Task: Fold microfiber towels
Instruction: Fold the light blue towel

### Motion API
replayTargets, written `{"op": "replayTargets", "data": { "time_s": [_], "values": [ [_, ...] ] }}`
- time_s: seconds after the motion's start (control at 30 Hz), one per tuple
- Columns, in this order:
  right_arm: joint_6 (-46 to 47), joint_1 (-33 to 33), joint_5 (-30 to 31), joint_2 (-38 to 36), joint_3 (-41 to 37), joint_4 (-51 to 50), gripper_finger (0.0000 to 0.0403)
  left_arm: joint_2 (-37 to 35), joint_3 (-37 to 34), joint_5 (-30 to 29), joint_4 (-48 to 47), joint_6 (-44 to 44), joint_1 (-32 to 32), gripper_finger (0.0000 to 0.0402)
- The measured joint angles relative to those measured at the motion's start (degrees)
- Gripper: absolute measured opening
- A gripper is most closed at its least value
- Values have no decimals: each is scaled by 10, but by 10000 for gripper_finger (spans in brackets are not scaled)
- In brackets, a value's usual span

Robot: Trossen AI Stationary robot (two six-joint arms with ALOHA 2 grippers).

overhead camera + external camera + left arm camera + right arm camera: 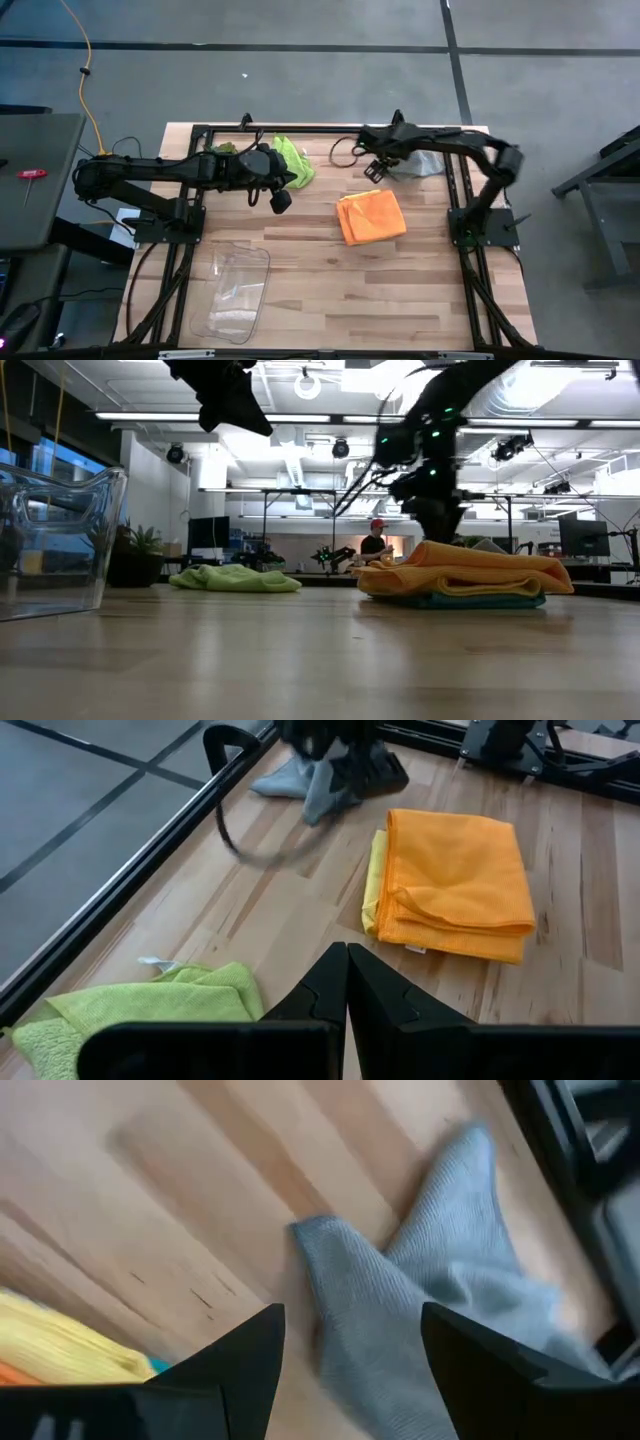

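Right gripper (350, 1350) is hovering, fingers part open, the grey towel (420, 1330) lying between them; left gripper (347, 982) is waiting, pinched shut, empty.

Matt wooden table (420, 290) (planked) — fuzzy cloth towels (371, 217)

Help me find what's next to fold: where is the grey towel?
In the high view the grey towel lies crumpled at the table's far right, just under the open right pincer, behind the orange towel.
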Motion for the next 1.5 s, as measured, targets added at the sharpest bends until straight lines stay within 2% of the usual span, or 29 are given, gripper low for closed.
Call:
{"op": "replayTargets", "data": {
  "time_s": [0.2, 0.43, 0.7, 0.8, 0.93, 1.33, 1.5],
  "values": [
    [-141, 6, 4, 103, 76, -47, 228, 0, 0, 0, 0, 0, 0, 0],
    [-175, -9, -14, 166, 108, -59, 196, 0, 0, 1, -2, 0, 0, 0],
    [-197, -29, -14, 178, 101, -48, 144, 0, 0, 2, -2, -2, 0, 0],
    [-199, -35, -17, 178, 101, -35, 140, 0, 0, 2, -2, -3, 0, 0],
    [-211, -40, -50, 178, 101, -15, 140, 0, 0, 2, -2, -15, 0, 0],
    [-203, -46, -55, 197, 103, -17, 136, 0, 0, 18, -6, -17, 0, 0],
    [-204, -45, -57, 198, 103, -27, 84, 0, 0, 32, -26, -16, 0, 0]
  ]
}}
